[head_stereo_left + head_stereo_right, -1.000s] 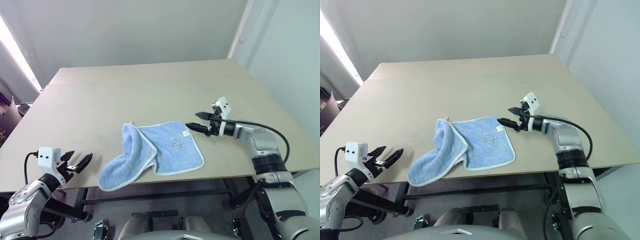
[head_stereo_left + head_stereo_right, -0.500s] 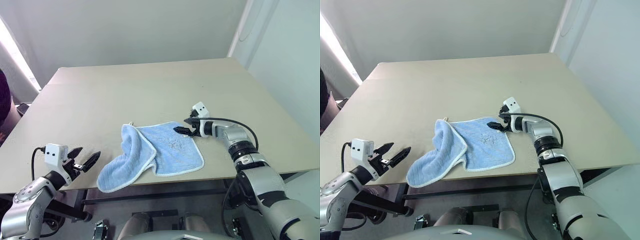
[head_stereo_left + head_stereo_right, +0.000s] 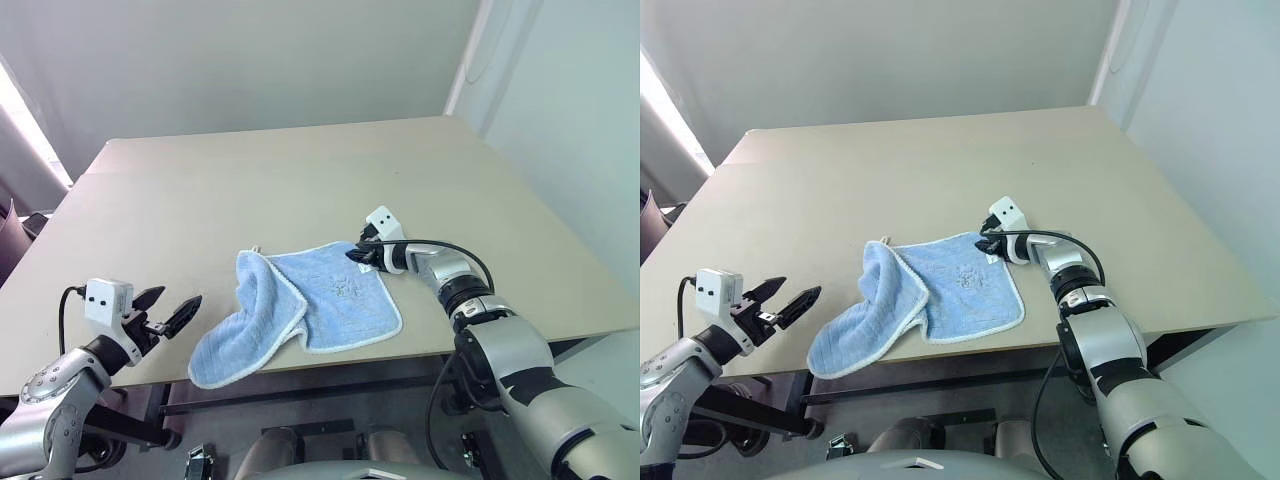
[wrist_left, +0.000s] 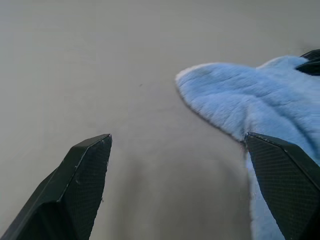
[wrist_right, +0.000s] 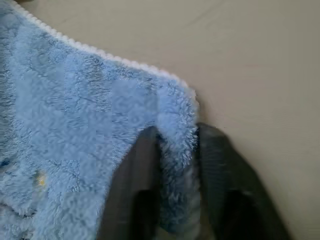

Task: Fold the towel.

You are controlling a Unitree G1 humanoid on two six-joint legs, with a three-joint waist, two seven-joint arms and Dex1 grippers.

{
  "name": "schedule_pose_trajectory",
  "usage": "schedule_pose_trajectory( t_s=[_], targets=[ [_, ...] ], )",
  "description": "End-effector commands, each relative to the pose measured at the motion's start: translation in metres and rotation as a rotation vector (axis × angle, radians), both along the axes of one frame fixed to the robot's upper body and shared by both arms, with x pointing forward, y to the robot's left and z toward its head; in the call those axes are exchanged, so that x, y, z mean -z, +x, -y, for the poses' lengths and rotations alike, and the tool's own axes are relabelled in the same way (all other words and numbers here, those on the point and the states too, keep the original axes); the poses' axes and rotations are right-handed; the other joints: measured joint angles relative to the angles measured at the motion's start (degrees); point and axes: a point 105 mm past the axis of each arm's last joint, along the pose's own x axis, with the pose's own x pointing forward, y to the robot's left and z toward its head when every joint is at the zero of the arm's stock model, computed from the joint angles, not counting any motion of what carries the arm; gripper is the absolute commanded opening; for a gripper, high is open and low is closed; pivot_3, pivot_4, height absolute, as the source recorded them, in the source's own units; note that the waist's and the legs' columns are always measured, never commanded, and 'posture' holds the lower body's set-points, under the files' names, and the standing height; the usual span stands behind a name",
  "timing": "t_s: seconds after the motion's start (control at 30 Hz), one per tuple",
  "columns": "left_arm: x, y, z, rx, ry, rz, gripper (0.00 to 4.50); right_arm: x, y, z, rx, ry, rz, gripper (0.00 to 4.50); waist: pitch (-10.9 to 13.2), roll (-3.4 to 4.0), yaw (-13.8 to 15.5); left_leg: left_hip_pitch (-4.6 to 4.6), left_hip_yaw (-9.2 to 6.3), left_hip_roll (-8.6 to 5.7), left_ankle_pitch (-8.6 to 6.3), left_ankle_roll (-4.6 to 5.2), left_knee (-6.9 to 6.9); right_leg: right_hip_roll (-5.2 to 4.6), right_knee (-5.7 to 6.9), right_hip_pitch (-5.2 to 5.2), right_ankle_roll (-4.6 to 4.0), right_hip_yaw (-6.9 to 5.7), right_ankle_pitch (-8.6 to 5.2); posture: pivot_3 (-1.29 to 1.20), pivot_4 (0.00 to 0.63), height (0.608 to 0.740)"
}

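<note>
One towel [image 3: 300, 310], light blue with white stitched edging, lies near the front edge of the tan table [image 3: 300, 180]. Its right half rests flat; its left half is bunched and folded over itself, with a rounded flap drooping toward the front edge at about 7 o'clock from the towel's middle.

The right gripper [image 3: 362, 254] sits at the towel's far right corner, at about 1 o'clock from the cloth's middle. In the right wrist view its two black fingers [image 5: 215, 170] are pressed onto that corner, with a ridge of blue terry cloth and its white edging pinched up between them. The arm reaches in from the right, pointing toward 9 o'clock.

The left gripper [image 3: 168, 318] hovers over the table's front left part, at about 8 o'clock from the towel, apart from the cloth. Its fingers [image 4: 85, 175] are spread wide with nothing between them, and they point toward the bunched flap. In the left wrist view the rounded blue flap lies on the bare table ahead of the spread fingers.
</note>
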Motion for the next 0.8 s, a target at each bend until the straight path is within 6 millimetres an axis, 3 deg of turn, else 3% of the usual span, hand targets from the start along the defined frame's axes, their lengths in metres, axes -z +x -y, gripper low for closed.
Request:
schedule_pose_trajectory(
  t_s=[0.03, 0.2, 0.43, 0.8],
  targets=[
    [-0.025, 0.001, 0.035, 0.153, 0.012, 0.066, 4.5, -0.009, 0.005, -0.004, -0.003, 0.008, 0.024, 0.04, 0.0, 0.03, 0.0, 0.01, 0.0, -0.01, 0.0, 0.0, 0.0, -0.01, 0.0, 0.01, 0.0, 0.01, 0.0, 0.0, 0.0, 0.74],
    [-0.022, 0.002, 0.092, 0.313, 0.009, 0.039, 4.5, -0.009, 0.008, -0.007, 0.047, 0.021, 0.035, 0.04, 0.0, 0.03, 0.0, 0.09, 0.0, -0.02, -0.03, -0.12, 0.02, 0.0, 0.0, 0.11, -0.02, 0.01, 0.02, 0.0, 0.0, 0.74],
    [-0.002, 0.012, 0.128, 0.369, 0.037, -0.012, 4.5, -0.004, 0.006, -0.015, 0.063, 0.045, 0.027, 0.04, 0.0, 0.06, 0.0, 0.33, -0.08, 0.04, 0.07, -0.03, -0.06, 0.19, 0.02, 0.41, -0.04, 0.14, 0.02, 0.0, 0.0, 0.74],
    [0.024, 0.023, 0.139, 0.384, 0.152, -0.126, 4.5, -0.004, 0.006, -0.012, 0.103, 0.086, 0.015, 0.04, 0.0, 0.08, -0.1, 0.61, -0.15, 0.03, 0.06, -0.04, -0.09, 0.21, 0.0, 0.71, -0.05, 0.13, 0.01, 0.0, 0.0, 0.74]
  ],
)
